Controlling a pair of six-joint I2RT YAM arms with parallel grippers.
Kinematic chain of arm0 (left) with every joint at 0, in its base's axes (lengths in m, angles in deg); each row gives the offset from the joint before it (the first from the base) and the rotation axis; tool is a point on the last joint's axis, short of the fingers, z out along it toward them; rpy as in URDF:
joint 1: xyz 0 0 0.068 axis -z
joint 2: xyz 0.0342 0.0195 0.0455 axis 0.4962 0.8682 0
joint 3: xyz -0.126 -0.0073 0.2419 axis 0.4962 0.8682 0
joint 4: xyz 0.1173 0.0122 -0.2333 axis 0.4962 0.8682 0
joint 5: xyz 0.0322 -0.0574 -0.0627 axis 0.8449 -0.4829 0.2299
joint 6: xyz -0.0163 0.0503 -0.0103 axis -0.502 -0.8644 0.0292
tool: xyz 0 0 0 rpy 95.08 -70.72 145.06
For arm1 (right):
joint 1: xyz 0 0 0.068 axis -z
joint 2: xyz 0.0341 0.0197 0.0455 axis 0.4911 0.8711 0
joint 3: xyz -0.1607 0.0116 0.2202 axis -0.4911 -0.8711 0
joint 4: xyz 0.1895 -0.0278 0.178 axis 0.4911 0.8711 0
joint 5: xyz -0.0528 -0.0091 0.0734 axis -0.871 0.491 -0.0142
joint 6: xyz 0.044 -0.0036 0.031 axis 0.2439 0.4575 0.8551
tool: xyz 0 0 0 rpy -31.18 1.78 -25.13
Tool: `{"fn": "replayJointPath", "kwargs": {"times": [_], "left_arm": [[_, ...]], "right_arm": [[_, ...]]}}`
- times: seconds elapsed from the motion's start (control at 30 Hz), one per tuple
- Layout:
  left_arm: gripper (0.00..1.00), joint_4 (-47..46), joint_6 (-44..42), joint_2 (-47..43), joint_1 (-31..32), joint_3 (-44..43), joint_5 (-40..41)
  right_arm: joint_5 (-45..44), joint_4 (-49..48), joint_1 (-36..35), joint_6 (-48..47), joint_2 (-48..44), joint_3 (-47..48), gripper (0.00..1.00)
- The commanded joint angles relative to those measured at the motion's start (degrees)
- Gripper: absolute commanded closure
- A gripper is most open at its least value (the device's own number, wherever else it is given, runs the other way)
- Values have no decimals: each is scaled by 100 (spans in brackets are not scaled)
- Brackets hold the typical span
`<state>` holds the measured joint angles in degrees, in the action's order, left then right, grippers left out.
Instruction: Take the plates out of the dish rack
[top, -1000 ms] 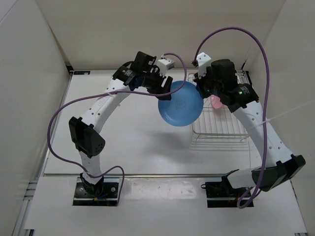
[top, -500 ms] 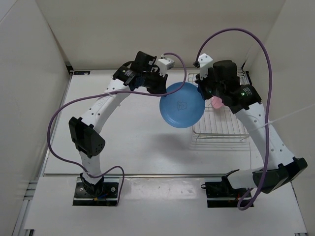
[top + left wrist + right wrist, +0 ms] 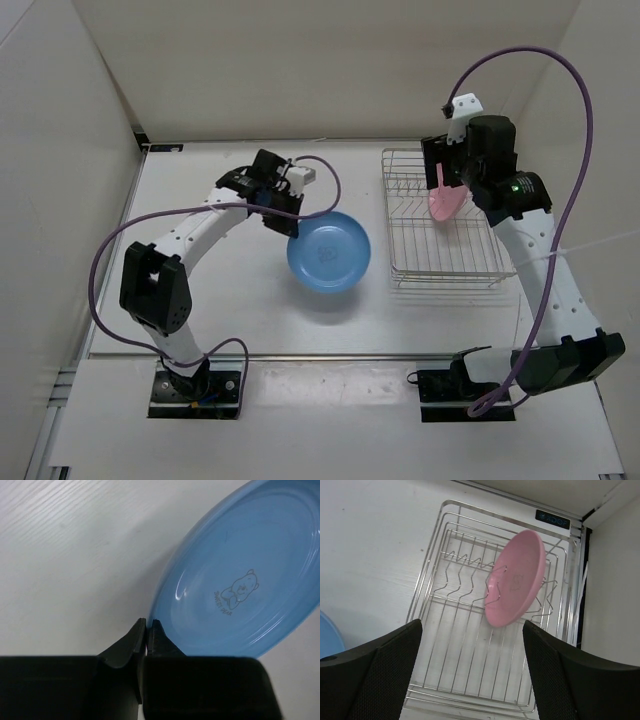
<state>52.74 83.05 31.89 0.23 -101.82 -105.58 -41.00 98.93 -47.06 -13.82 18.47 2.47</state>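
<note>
The light blue plate hangs tilted low over the white table, left of the dish rack. My left gripper is shut on its far-left rim. In the left wrist view the two fingers pinch the edge of the blue plate, whose bear print faces up. The pink plate stands on edge among the rack's wires. My right gripper hovers over the rack's far part, open and holding nothing. The right wrist view shows the pink plate ahead of the open right gripper, with the dish rack below.
White walls close in the table on the left, back and right. The rack sits near the right wall, with a black label at its far end. Purple cables loop above both arms.
The blue plate passed from my right gripper to my left, which shut on it and carried it left and down. My right gripper opened and drew back over the rack.
</note>
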Motion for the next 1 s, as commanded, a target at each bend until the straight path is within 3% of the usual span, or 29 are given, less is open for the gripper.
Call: {"fn": "replayJointPath", "kwargs": {"times": [0.0, 0.3, 0.6, 0.67, 0.73, 0.77, 0.8, 0.97], "left_arm": [[89, -301, -27, -275, -694, 317, -221], [89, -582, -397, 823, -1494, 784, -607], [89, -732, -398, 1562, -1820, 275, -986], [82, -636, -397, 1650, -1872, 134, -1073], [67, -574, -397, 1703, -1873, 133, -1135], [41, -573, -397, 1703, -1873, 133, -1135], [0, -573, -397, 1616, -1873, 133, -1135], [0, -416, -520, 1125, -1873, 3, -987]], "right_arm": [[-208, -330, 191, 196, -45, -71, 15], [-261, -330, 192, 144, -45, -72, 15], [-332, -330, 192, 38, -150, -124, 15], [-331, -330, 192, 38, -150, -125, 12], [-401, -330, 192, -23, -150, -186, 9], [-480, -330, 192, -119, -89, -239, 9], [-568, -330, 192, -224, -37, -239, 9], [-1385, -382, 192, -568, 596, -239, 9]]}}
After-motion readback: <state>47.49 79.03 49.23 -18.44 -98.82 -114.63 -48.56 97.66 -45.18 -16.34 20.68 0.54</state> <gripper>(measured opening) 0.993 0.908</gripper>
